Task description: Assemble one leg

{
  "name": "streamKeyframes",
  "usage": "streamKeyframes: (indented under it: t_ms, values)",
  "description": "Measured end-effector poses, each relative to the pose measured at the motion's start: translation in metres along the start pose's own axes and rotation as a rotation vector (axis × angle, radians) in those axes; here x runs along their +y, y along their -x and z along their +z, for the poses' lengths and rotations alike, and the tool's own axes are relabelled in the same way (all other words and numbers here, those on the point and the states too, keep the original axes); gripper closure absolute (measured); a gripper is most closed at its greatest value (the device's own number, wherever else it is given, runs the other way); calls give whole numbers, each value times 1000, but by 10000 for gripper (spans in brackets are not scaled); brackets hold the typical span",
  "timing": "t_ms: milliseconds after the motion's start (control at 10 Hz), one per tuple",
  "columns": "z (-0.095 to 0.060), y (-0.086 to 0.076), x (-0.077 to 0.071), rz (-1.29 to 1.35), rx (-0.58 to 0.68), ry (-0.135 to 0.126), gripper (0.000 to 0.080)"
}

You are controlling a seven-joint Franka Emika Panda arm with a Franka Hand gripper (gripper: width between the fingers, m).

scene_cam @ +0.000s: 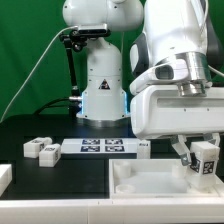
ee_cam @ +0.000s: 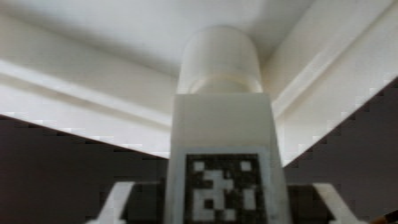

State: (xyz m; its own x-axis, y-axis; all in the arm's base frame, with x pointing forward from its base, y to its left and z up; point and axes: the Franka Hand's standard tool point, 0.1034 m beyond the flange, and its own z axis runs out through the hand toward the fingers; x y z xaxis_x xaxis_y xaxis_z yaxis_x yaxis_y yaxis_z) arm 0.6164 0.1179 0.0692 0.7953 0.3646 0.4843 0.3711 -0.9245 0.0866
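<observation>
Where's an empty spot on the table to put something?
The black table is bare on the camera's side of the marker board, beside the tray. It is crowded at the exterior view's right, where the claw holds the leg.

I see my leg point(ee_cam: 222, 120) white, its tag a black-and-white square pattern; tray point(scene_cam: 150, 187) white, tabletop point(scene_cam: 60, 172) black, marker board point(scene_cam: 103, 147) white with black tags, backdrop point(scene_cam: 25, 40) green.

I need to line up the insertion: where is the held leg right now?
The leg is at the exterior view's right, gripped by the end effector, just over the right end of the white tray.
</observation>
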Motion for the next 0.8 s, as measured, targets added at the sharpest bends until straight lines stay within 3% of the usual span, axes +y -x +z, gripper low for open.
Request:
streamKeyframes:
  t_ms: [200,300,400,800]
  values:
    - [0,0,0,0,0,0,472]
    - [0,0,0,0,-1,0,280]
    - [0,0,0,0,-1,0,185]
    - [0,0,0,0,-1,0,151]
